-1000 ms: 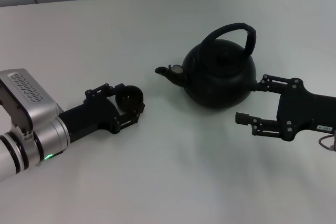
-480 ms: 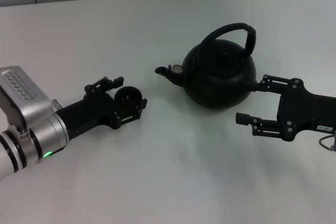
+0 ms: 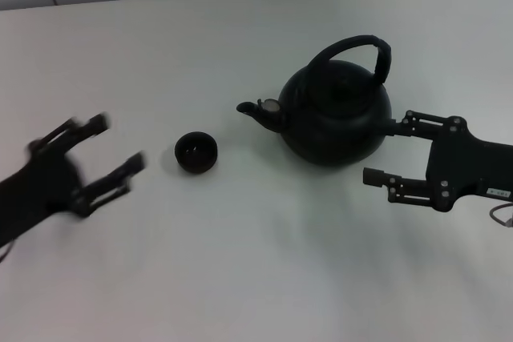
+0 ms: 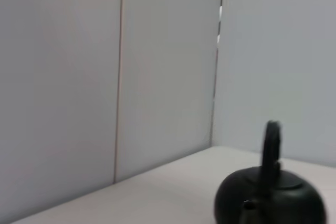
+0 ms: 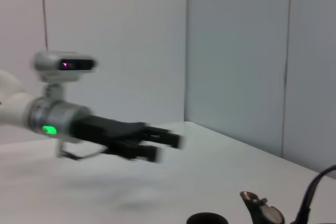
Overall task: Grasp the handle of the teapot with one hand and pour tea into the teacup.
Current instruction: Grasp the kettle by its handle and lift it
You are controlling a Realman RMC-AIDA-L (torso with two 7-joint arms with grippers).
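Now the left gripper [image 3: 108, 150] sits at the head view's left edge, blurred, fingers spread wide, apart from the teacup [image 3: 196, 152], a small dark round bowl left of centre. Right of centre stands the squat matte-black teapot [image 3: 337, 118] with its arched handle [image 3: 358, 47]. Lower right, the right gripper [image 3: 385, 152] lies level, jaws wide, one finger by the pot's side.

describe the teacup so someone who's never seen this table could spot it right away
Start at the big round black teapot with the arched handle on the white table. Follow its short spout toward the robot's left: just past its tip and slightly nearer the robot sits the teacup, standing alone. It is a tiny dark handleless bowl, far smaller than the pot, with no lid.
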